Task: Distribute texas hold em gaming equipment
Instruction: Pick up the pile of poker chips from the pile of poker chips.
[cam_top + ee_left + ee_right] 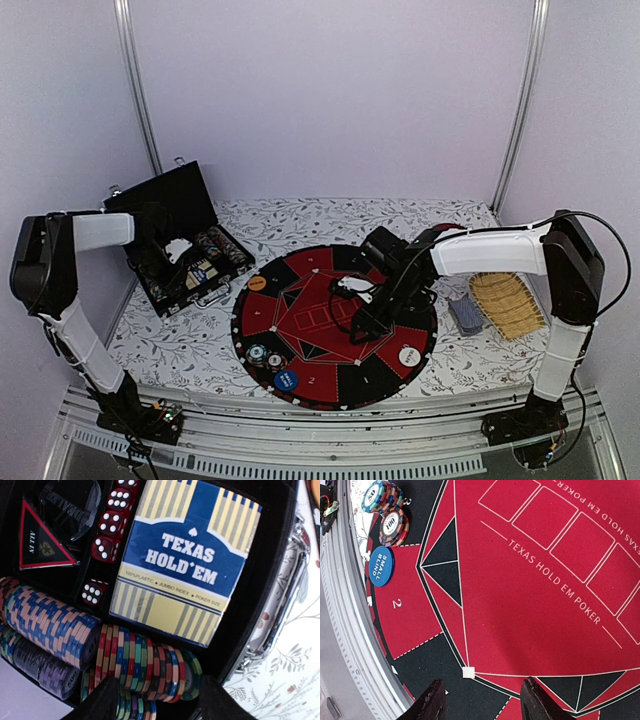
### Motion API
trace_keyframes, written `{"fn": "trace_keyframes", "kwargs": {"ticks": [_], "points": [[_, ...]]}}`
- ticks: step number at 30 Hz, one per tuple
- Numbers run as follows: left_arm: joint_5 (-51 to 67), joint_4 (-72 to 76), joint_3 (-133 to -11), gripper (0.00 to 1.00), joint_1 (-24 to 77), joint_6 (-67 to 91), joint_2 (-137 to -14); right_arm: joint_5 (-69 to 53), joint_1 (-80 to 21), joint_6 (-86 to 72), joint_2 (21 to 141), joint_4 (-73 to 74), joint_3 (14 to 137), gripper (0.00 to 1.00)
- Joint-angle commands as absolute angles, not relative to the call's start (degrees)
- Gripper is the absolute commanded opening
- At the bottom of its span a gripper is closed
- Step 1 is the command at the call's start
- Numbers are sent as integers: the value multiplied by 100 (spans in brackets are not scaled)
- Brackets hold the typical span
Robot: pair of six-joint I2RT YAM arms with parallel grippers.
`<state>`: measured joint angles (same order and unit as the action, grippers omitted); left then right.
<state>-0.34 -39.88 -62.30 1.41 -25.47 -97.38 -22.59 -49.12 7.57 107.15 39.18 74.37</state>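
Note:
My left gripper (160,702) is down inside the open black case (170,235). Its dark fingers (102,700) stand apart on either side of a lying row of striped poker chips (150,660); whether they touch the chips I cannot tell. A blue and yellow card box (187,562) lies just beyond the row. My right gripper (482,700) hangs open over the round red and black felt (530,590) with nothing between its fingers. On the felt lie two chip stacks (266,356), a blue button (286,380), an orange button (257,283) and a white button (409,355).
More chip rows (50,625), red dice (107,530) and a triangular marker (42,542) fill the case. A grey-blue card deck (465,312) and a straw slatted mat (507,303) lie right of the felt. The metal rail (345,645) runs along the near edge.

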Motion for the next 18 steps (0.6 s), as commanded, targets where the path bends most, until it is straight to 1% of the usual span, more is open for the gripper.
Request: {"fn": "trace_keyframes", "kwargs": {"ticks": [1,4,7,12,18], "points": [[-221,-3859,-6038,59,226,-2568,-9789,-2197,-4951,809,10822,3981,7554,53],[-528,-3720,-6013,65,224,-2567,-9763,-2188,-4957,817,10837,3988,7568,53],[-578,-3639,-6003,67,228,-2583,-9732,-2191,-4965,817,10856,4007,7594,53],[-804,-3466,-5982,68,202,-2603,-9650,-2206,-4974,824,10887,4024,7594,53],[-742,-3409,-5971,69,124,-2608,-9823,-2215,-4998,835,10908,4023,7602,53]]}}
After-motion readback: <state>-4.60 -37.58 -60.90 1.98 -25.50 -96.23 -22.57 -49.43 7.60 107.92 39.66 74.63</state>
